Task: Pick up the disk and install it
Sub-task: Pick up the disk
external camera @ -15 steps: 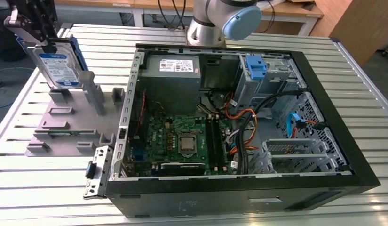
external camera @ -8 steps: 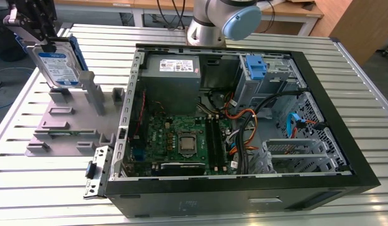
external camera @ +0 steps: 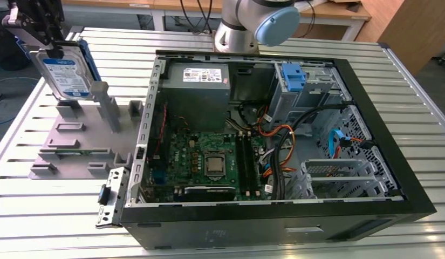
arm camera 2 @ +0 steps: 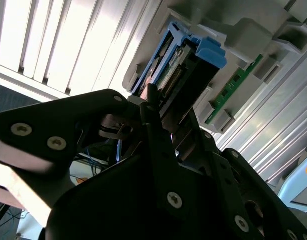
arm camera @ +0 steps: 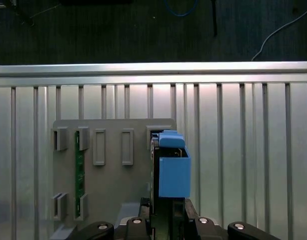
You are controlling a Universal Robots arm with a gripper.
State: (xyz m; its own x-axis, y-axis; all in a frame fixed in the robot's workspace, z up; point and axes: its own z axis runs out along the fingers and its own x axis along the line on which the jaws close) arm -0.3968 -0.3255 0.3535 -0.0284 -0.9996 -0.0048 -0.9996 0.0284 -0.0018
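The gripper [external camera: 48, 44] is clamping the disk [external camera: 64, 73] by its upper end, with the fingers closed on the two flat faces. The disk is standing upright on edge at the exterior view's left, with its white-and-blue label facing the camera and its blue carrier running along the far side.

The lower edge of the disk is sitting level with the upright posts of the grey holding fixture [external camera: 71, 145]. Whether that edge is seated in the slot or raised clear of it cannot be told.

In the second wrist view, the gripper [arm camera 2: 168, 112] is closing around the disk [arm camera 2: 193, 65], with one black finger [arm camera 2: 149, 102] pressing against the disk's side. The fixture [arm camera 2: 243, 35] is lying beyond it.

In the first wrist view, the gripper [arm camera: 168, 215] is holding the disk [arm camera: 173, 175] edge-on above one corner of the fixture [arm camera: 111, 190]. A green circuit board [arm camera: 79, 175] is standing in another slot of the fixture, well apart from the disk.

The fixture is resting on the slatted aluminium table [external camera: 56, 216], just beside the open computer case [external camera: 280, 229]. Inside the case, a grey power supply [external camera: 197, 81] is sitting above the motherboard [external camera: 207, 156]. A lone blue bracket [external camera: 294, 75] is occupying the drive cage toward the exterior view's right. The robot arm [external camera: 254, 21] is rising behind the case.
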